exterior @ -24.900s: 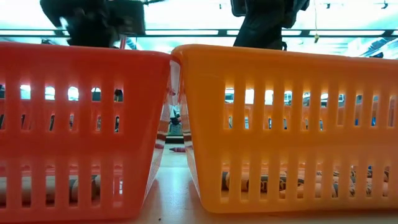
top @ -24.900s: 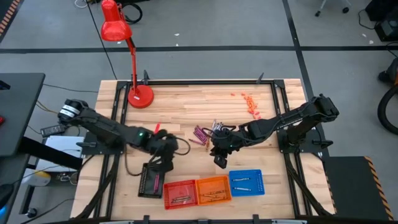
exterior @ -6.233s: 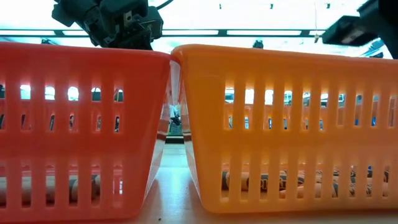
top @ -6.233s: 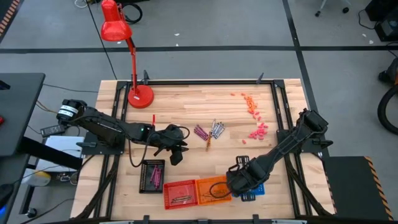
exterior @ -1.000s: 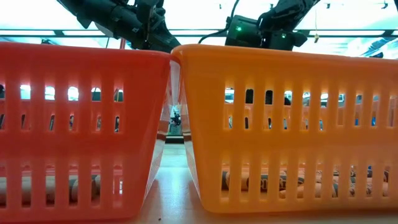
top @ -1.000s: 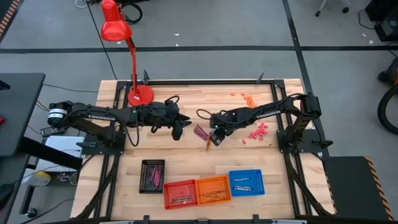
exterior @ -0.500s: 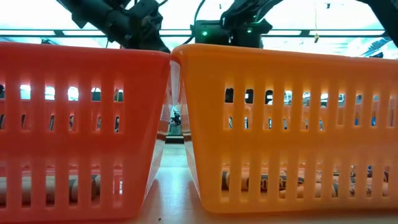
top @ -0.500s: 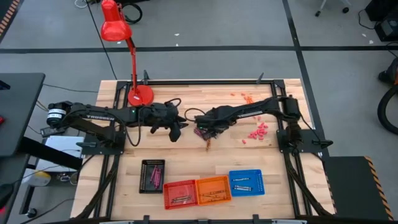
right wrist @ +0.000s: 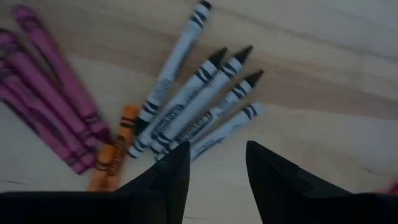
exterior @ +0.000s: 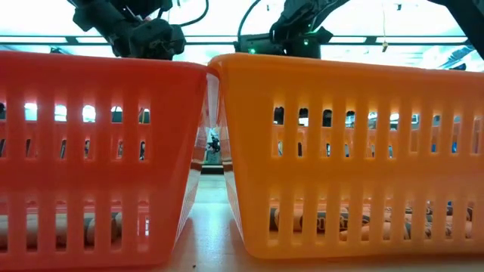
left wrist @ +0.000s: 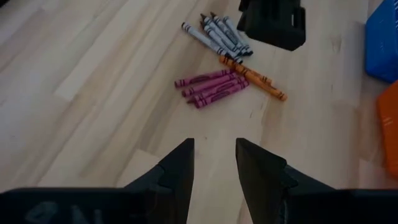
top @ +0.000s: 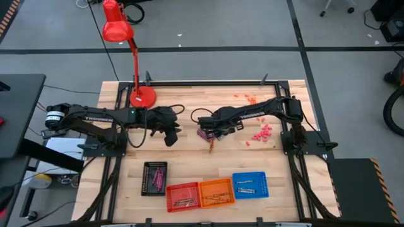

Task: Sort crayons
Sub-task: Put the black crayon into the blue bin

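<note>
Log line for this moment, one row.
right gripper: open, over grey crayons | left gripper: open, empty, waiting left of pile | magenta crayons: on table

Pale matt wood table point(top: 189, 104); paper-wrapped crayons point(right wrist: 186, 115); glossy slotted plastic baskets point(exterior: 340, 151).

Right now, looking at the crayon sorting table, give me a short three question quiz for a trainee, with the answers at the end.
1. True or false: the right gripper is open and empty, just above the grey crayons.
2. Which loose colour group has the fewest crayons? A) magenta crayons B) orange crayons C) grey crayons
3. Fill in: in the high view, the basket at the right end of the row is the ____ basket.

Key
1. True; nothing sits between its fingers.
2. B; only two orange crayons lie on the table.
3. Blue; the orange basket is beside it, then the red basket. The left gripper is also open, farther off.
</note>
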